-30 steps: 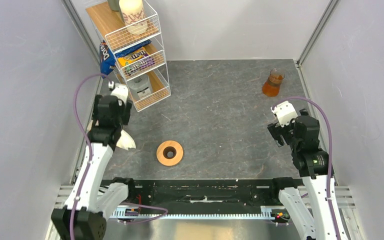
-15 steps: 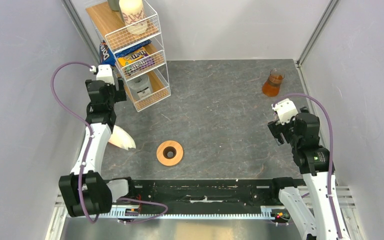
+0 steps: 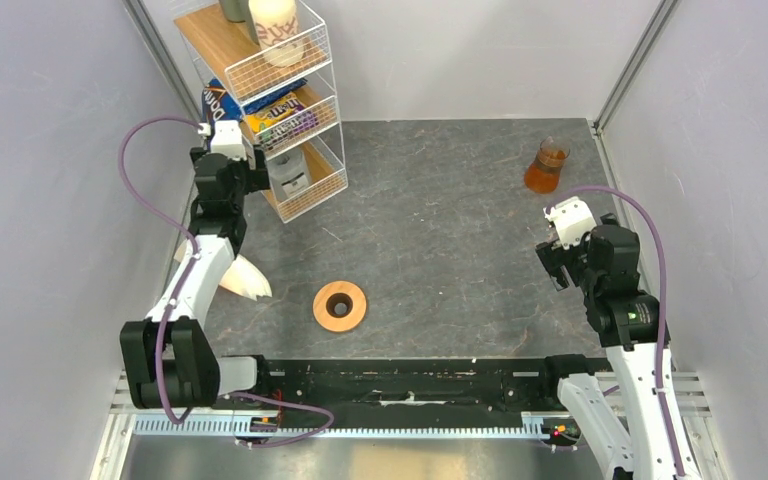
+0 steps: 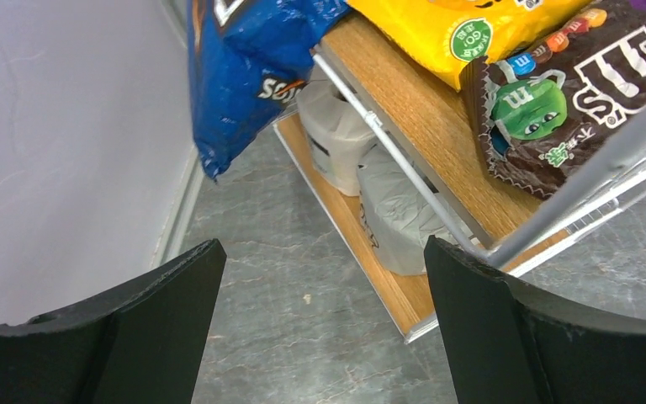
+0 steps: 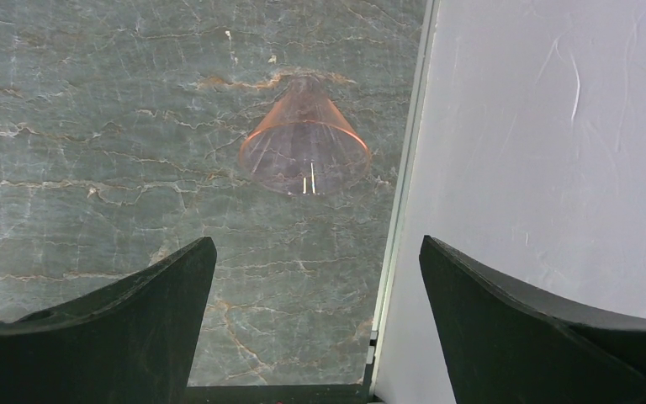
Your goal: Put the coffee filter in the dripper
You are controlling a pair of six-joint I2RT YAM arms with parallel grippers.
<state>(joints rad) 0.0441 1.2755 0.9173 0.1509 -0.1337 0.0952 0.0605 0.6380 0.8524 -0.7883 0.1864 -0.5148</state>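
The filter (image 3: 252,284) lies flat on the table (image 3: 440,220) at the lower left of the overhead view. It is a white fan, and its narrow end seems to point toward the dripper (image 3: 340,306). The dripper stands just to its right, apart from it, rim up with nothing in it. A cream edge shows on the filter's left side, half under the left arm (image 3: 195,290); whether that is a stack cannot be told. By its look the filter is thin paper: nearly weightless, limp, easy to crease or tear, and likely to cling to a sheet below or slide on the table. A light pinch at the wide curved edge, where a fingertip can get under, looks better than one at the narrow end. The left claw (image 4: 321,248) is wide open and holds nothing, up by the rack (image 3: 290,120) at the upper left, well away from the filter. The right claw (image 5: 315,244) is also wide open and empty, at the right edge facing the beaker (image 5: 304,143).
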